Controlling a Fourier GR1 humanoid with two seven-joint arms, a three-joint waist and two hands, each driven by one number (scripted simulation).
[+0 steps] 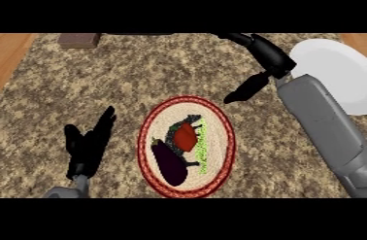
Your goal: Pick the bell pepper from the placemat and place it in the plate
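Right robot hand (267,57) open, empty

No readable text, labels, brands, numbers or signs anywhere in the head view. Checked the worktop (108,74), placemat (154,122), plate (337,64) and the small brown block (79,39) at the far edge: all bare of lettering or marks.

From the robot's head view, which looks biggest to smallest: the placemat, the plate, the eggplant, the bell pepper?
1. Placemat, clearly largest.
2. White plate, though the picture's edge cuts it off, so its full size is unsure.
3. Eggplant.
4. Red bell pepper, much smaller than the eggplant.
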